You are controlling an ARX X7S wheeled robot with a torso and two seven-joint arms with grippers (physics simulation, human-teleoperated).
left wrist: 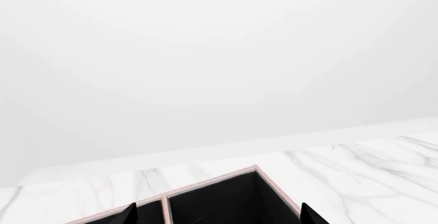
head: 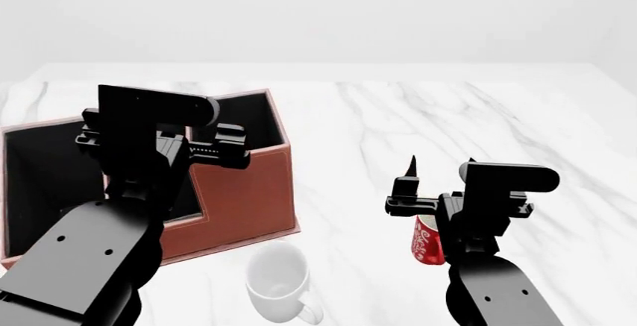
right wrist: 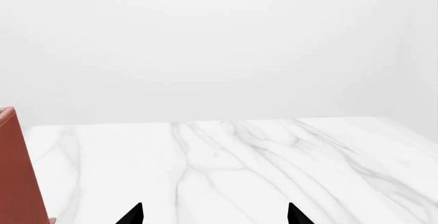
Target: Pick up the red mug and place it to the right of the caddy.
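Two arms are working over a marble table (head: 398,117): the right gripper (head: 438,192), fingertips apart, is hovering directly above the red mug (head: 428,245), which is standing well right of the caddy (head: 244,192). Descending squarely should seat the fingers around it. Its side is showing white swirly lettering. The left gripper (left wrist: 217,215), tips likewise apart, is idling over the caddy. A white mug (head: 279,285) is resting nearby.

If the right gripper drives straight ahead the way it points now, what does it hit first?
Probably nothing: ahead of the right gripper the wrist view shows only bare white marble tabletop, with the reddish-brown leather caddy off to one side. Depth is unclear.
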